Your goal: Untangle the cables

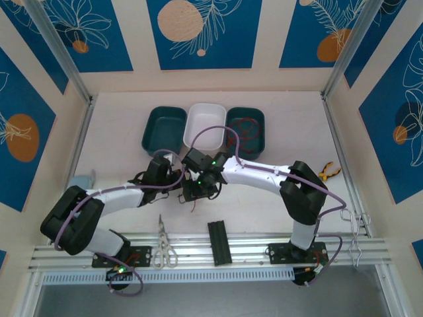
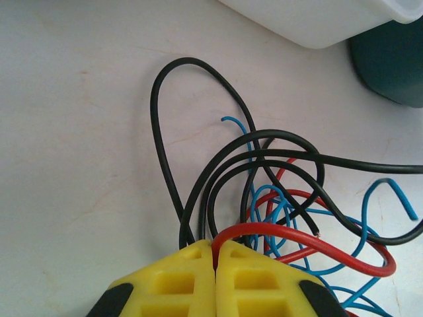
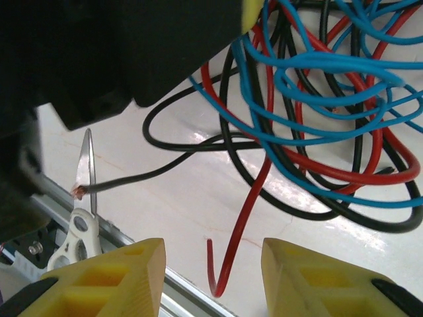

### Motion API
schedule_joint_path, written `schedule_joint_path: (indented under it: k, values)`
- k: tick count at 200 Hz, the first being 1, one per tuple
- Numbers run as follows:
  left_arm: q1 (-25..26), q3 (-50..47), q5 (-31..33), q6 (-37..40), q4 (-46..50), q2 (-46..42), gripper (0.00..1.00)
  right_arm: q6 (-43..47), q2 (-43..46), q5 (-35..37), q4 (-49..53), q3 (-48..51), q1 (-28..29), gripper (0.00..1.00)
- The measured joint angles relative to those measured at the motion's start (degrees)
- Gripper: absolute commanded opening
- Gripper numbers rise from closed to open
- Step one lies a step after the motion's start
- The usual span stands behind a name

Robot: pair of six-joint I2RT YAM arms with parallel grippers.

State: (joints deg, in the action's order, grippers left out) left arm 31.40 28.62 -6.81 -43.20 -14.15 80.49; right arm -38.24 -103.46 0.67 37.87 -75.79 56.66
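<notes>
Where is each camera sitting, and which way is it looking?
Top external: high above and behind, looking down on the pale table; the black-and-white left arm and right arm show, bases nearest.
Left wrist: on the left arm, looking along the left yellow fingers, shut on the tangle of red, black and blue cables.
Right wrist: on the right arm, looking down between the open right yellow fingers at that tangle.
Shared: both wrist views see the tangle; top and right wrist see the metal scissors.

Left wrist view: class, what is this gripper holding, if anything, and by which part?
The left gripper is shut on the red cable, pinching the bend of its loop between its closed jaws.
</notes>
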Motion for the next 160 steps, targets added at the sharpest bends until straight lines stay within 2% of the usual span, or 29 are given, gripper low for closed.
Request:
schedule_joint_path:
  k: [10,34,63,95,160]
  values:
    - [-0.1,-0.1,0.0,0.0,0.0,-0.2,0.07,0.0,-0.2,0.0,-0.1,0.0,0.0,0.39]
    - [-0.2,-0.4,0.0,0.0,0.0,-0.8,0.07,-0.5,-1.0,0.2,-0.2,0.0,0.0,0.24]
    - [-0.3,-0.8,0.5,0.1,0.2,-1.8,0.06,-1.1,-1.1,1.0,0.0,0.0,0.0,0.0]
    - [-0.8,-1.7,2.0,0.3,2.6,-4.5,0.04,-0.9,0.3,2.9,0.3,0.3,-0.4,0.0]
    - [-3.3,-4.6,7.0,1.7,8.2,-11.2,0.0,0.1,11.2,8.1,0.2,1.7,-1.7,0.0]
